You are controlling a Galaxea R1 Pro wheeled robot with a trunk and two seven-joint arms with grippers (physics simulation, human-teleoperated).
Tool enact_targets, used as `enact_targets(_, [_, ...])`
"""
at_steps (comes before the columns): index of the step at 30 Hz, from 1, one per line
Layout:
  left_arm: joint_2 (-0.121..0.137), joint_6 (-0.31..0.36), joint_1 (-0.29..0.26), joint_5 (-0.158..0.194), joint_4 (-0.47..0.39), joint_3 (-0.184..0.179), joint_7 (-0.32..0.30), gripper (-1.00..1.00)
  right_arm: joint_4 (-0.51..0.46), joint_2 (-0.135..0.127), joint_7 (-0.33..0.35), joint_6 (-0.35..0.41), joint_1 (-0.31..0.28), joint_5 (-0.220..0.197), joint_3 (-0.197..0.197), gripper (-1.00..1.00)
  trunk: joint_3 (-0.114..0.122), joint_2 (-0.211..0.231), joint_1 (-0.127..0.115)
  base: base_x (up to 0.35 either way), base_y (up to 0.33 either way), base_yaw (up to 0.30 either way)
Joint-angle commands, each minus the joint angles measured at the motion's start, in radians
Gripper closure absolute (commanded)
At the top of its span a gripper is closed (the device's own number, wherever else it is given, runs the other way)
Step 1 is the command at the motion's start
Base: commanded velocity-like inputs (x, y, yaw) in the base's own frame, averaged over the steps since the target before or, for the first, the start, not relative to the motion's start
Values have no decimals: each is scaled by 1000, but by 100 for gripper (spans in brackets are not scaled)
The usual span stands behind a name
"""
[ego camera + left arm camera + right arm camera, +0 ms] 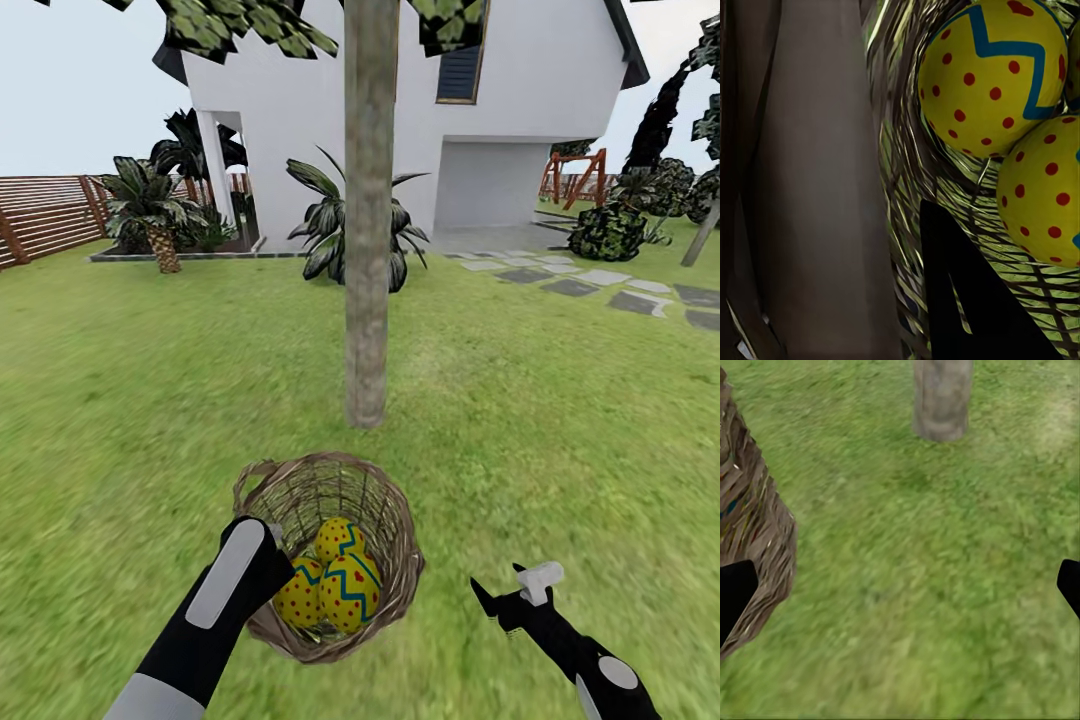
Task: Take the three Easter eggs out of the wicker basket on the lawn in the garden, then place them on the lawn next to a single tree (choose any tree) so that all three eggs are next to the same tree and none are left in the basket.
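- Your left tool grips the wicker basket by its rim, held tilted just short of the tree; all three Easter eggs inside
- Right tool spread, empty, over the lawn
- Step: unloading not begun; next, reach the right tool in for one egg

Close up inside the wicker basket: woven twigs w/ green grass showing thru the gaps. Two Easter eggs, yellow w/ red dots, touching each other; the one at 1 o'clock has a blue zigzag band, 2nd egg at 3 o'clock. One dark gripper finger at 5 o'clock, a blurred grey-brown mass at 9.
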Motion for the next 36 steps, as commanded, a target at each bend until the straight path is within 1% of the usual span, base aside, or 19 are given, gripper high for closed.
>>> enact_targets(1, [0,5,0,0,0,0,-3,100,1,0,-2,0,0,0,0,-100,0,0,0,334,0,0])
enact_targets(28, [-3,3,0,-2,0,-3,-9,100,8,1,-7,-2,0,-1,0,-100,0,0,0,334,0,0])
enact_targets(31, [-3,3,0,-2,0,-3,-9,100,5,1,-28,-1,0,-15,1,-100,0,0,0,334,0,0])
enact_targets(36, [-4,3,0,-2,0,-3,-10,100,5,1,-34,-3,0,-16,0,-100,-7,0,0,334,0,0])
